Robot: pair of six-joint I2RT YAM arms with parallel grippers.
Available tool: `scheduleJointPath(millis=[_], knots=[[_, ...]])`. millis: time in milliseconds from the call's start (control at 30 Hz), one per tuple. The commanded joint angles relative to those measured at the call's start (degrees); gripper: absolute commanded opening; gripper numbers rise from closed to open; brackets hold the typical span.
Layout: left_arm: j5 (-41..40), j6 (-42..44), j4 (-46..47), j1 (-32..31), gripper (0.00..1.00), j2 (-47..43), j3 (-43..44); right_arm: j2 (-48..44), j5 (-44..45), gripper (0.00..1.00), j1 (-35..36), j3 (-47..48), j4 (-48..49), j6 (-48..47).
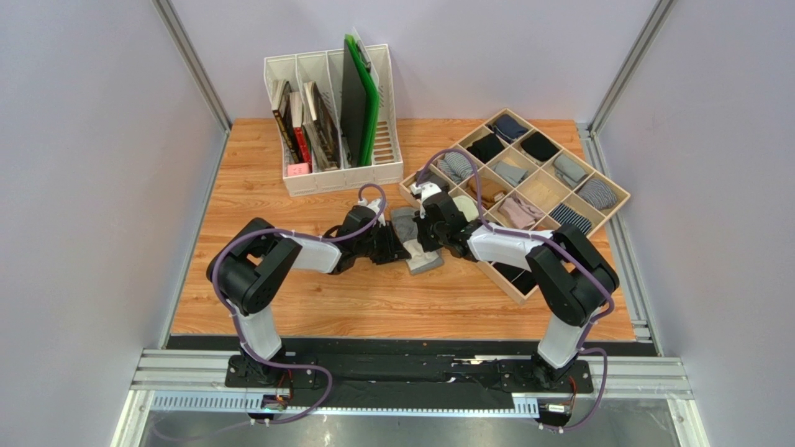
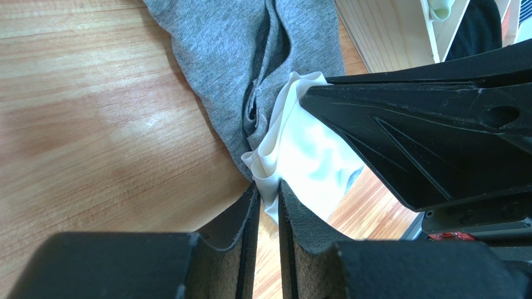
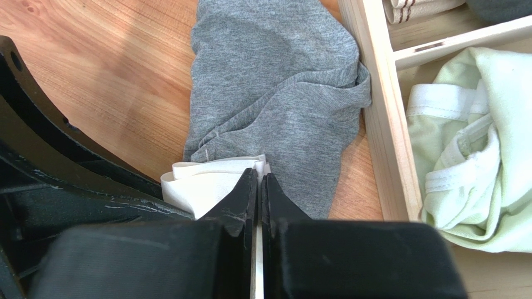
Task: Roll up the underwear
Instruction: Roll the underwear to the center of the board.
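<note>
Two robot arms meet at the centre of the overhead frame, both gripping the underwear (image 1: 416, 244), a heather-grey knit garment lying on the wooden desk (image 1: 308, 298). In the left wrist view, the left end effector (image 2: 268, 190) sits at the bottom centre, its two padded fingers pinched together on a fold of the white waistband. The grey fabric stretches away toward the top of that frame. In the right wrist view, the right end effector (image 3: 259, 177) is likewise clenched on the white band at lower centre, with the grey cloth spread above it. The garment's right edge touches the wall of a wooden tray (image 3: 378, 137), where a pale green garment (image 3: 474, 124) fills one compartment. A white file rack (image 1: 345, 175) stands at upper centre of the overhead frame.
</note>
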Motion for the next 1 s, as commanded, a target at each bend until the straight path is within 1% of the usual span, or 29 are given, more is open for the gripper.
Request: scheduleJointPath(millis=[0, 233, 433, 533, 600, 633, 700, 733, 767, 800, 833, 900, 967], knots=[[-0.07, 1.24, -1.58, -0.07, 0.23, 1.87, 0.83, -3.51, 1.52, 0.00, -0.18, 0.92, -1.68, 0.05], [-0.16, 1.51, -2.55, -0.16, 0.23, 2.66, 1.71, -5.63, 5.65, 0.00, -0.26, 0.13, -3.62, -0.48], [0.10, 1.42, -2.64, -0.16, 0.23, 3.10, 2.23, -3.79, 7.58, 0.00, -0.09, 0.48, -3.53, -0.66], [0.02, 1.42, -2.55, -0.16, 0.25, 3.02, 2.50, -2.38, 8.11, 0.01, -0.27, 1.09, -3.53, -0.65], [-0.16, 1.51, -3.16, -0.07, 0.27, 3.45, 2.93, -2.46, 7.76, 0.09, -0.26, 1.70, -3.79, -0.65], [-0.16, 1.68, -3.51, -0.16, 0.28, 3.37, 3.20, -2.90, 7.59, 0.23, -0.18, 1.88, -4.49, -0.83], [-0.34, 1.95, -4.48, -0.16, 0.28, 3.63, 3.72, -5.61, 7.50, 0.36, -0.18, 1.97, -5.37, -1.01], [-0.77, 2.38, -4.92, -0.16, 0.28, 3.72, 3.81, -7.02, 7.67, 0.39, -0.18, 1.71, -6.51, -1.18], [-0.95, 2.74, -5.79, -0.07, 0.28, 3.72, 4.16, -8.43, 7.67, 0.47, 0.08, 1.53, -7.04, -1.27], [-1.13, 3.00, -6.32, -0.16, 0.28, 3.63, 4.34, -9.84, 8.37, 0.50, 0.17, 1.18, -7.74, -1.36], [-1.48, 3.44, -6.76, -0.16, 0.28, 3.63, 4.52, -13.33, 8.72, 0.54, 0.52, -0.04, -8.53, -1.62], [-1.57, 3.97, -7.82, -0.07, 0.28, 3.80, 5.13, -16.95, 9.16, 0.54, 2.36, -2.32, -8.45, -3.11], [-1.31, 5.11, -8.96, 0.11, 0.28, 4.33, 6.09, -22.05, 8.47, 0.54, 3.94, -6.97, -7.14, -6.53]])
